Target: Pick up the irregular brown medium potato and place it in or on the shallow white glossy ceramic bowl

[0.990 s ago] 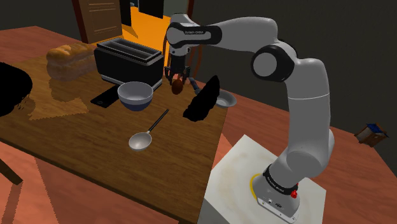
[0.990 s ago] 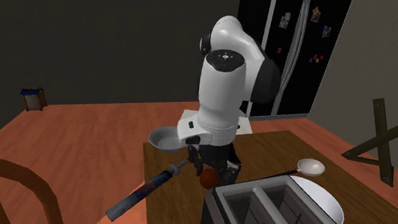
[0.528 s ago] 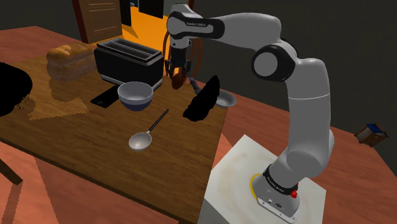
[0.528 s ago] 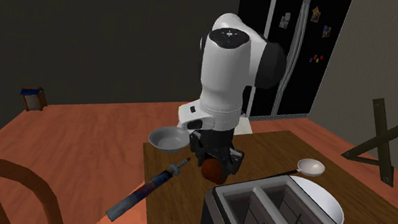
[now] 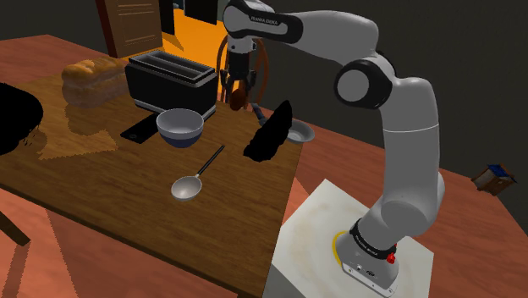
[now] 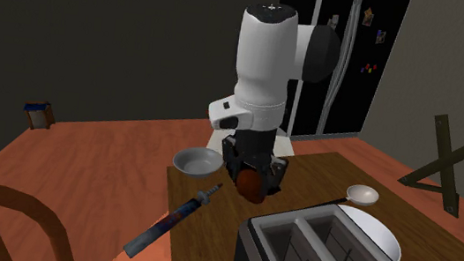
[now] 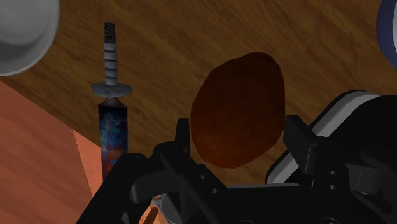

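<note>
The gripper [image 7: 238,141] clasps a brown potato [image 7: 236,105] between its black fingers [image 7: 181,142] above the wooden table [image 7: 167,54]. Beside it, a blue-handled tool [image 7: 112,121] lies across the table's edge, near a pale shallow bowl [image 7: 22,28].

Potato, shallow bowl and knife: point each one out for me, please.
potato [image 7: 236,114], wrist view, middle of its brown skin.
shallow bowl [image 6: 193,162], second exterior view, its bare inside.
knife [image 7: 112,130], wrist view, its blue-patterned part.
</note>
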`<state>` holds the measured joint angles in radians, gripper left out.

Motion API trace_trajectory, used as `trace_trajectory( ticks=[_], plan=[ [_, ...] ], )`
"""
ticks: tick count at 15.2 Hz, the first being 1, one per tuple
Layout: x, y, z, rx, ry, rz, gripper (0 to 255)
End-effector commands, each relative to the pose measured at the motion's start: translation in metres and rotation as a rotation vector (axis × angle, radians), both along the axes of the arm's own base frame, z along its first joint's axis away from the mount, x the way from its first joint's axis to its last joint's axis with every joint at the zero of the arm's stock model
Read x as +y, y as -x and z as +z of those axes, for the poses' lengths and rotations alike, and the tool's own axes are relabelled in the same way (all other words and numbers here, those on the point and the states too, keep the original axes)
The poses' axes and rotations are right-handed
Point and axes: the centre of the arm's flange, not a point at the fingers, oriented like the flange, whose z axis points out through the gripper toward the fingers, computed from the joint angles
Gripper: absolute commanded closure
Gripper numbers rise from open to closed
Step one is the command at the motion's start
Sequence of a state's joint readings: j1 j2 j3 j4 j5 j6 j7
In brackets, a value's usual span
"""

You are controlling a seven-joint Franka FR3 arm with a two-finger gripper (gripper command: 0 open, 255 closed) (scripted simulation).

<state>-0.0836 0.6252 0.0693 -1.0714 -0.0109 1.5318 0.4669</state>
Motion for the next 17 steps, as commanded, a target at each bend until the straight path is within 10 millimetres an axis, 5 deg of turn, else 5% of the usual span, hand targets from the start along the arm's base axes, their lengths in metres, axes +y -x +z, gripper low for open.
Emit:
trace_trajectory(
  ticks=[1,17],
  plan=[
    [-0.009,0.009,0.003,0.001,0.0,0.0,255],
    [-0.148,0.168,0.013,0.001,0.0,0.0,255]
  ],
)
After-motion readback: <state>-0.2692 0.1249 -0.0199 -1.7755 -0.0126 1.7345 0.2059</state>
